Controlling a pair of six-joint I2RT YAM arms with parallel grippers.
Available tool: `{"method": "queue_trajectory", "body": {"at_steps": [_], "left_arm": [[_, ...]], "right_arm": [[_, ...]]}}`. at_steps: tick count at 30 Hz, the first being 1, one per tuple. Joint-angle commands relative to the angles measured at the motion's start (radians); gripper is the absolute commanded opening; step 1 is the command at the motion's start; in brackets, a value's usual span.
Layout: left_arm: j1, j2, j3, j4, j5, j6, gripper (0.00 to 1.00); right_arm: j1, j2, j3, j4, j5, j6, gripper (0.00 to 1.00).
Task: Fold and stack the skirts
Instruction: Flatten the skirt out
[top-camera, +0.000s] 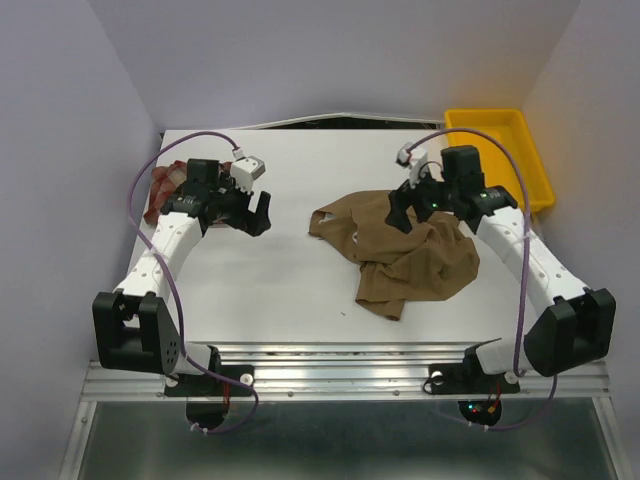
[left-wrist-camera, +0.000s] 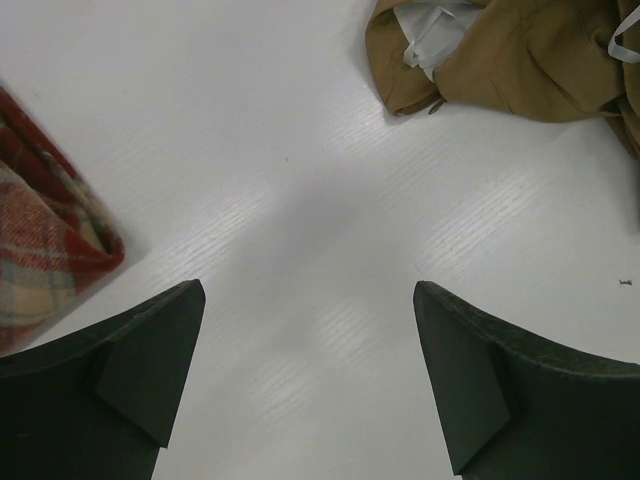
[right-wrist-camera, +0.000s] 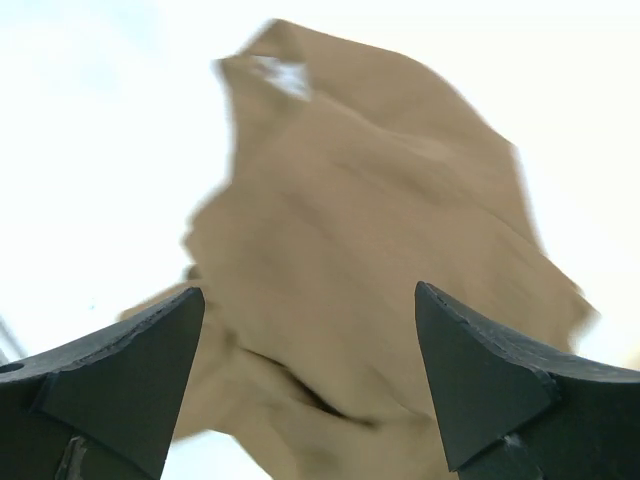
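Top external view is showing the tan skirt (top-camera: 415, 262) lying crumpled in a loose heap on the table (top-camera: 280, 290), right of centre, with one flap reaching out to the left. The plaid skirt (top-camera: 163, 190) is sitting bunched at the far left corner, partly hidden behind the left arm, well apart from the tan one. A yellow tray (top-camera: 500, 150) is standing at the far right corner.

The left gripper (top-camera: 250, 213) is hanging over bare table between the two skirts, nearer the plaid one. In the left wrist view its fingers are standing wide apart with only white tabletop between them, gripping nothing. That view is catching the plaid skirt's edge at the left, beside the left finger, and the tan skirt's edge at the top right, where a white label (left-wrist-camera: 430, 35) is showing inside the fabric.

The right gripper (top-camera: 415, 213) is hovering over the far part of the tan skirt. The right wrist view is blurred, but its fingers are spreading wide with tan cloth filling the space below them, and no fabric is being pinched. Whether the fingertips are touching the cloth I cannot tell.
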Motion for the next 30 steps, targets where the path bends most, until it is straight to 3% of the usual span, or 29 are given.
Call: {"method": "queue_trajectory", "body": {"at_steps": [1, 5, 9, 14, 21, 23, 25, 27, 30], "left_arm": [[0.011, 0.018, 0.024, 0.021, 0.072, -0.065, 0.98], [0.043, 0.033, 0.034, 0.005, 0.099, -0.085, 0.98], [0.066, 0.035, 0.021, -0.002, 0.093, -0.088, 0.98], [0.075, 0.033, 0.002, -0.004, 0.078, -0.08, 0.98], [0.075, 0.064, 0.023, -0.021, 0.07, -0.077, 0.98], [0.075, 0.064, 0.032, -0.025, 0.067, -0.077, 0.98], [0.075, 0.064, 0.035, -0.027, 0.064, -0.077, 0.98], [0.075, 0.063, 0.035, -0.029, 0.064, -0.078, 0.98], [0.075, 0.067, 0.04, -0.032, 0.061, -0.078, 0.98]], "right_arm": [[0.242, -0.011, -0.018, 0.012, 0.184, 0.003, 0.9], [0.422, 0.0, -0.119, 0.113, 0.419, -0.024, 0.84], [0.509, -0.006, -0.186, 0.211, 0.551, -0.067, 0.64], [0.577, -0.029, -0.237, 0.239, 0.588, -0.089, 0.58], [0.671, -0.009, -0.309, 0.255, 0.599, -0.109, 0.35], [0.681, 0.004, -0.32, 0.264, 0.603, -0.104, 0.37], [0.681, 0.03, -0.329, 0.3, 0.645, -0.11, 0.51], [0.681, 0.061, -0.349, 0.354, 0.704, -0.118, 0.56], [0.691, 0.099, -0.368, 0.415, 0.744, -0.124, 0.59]]}}
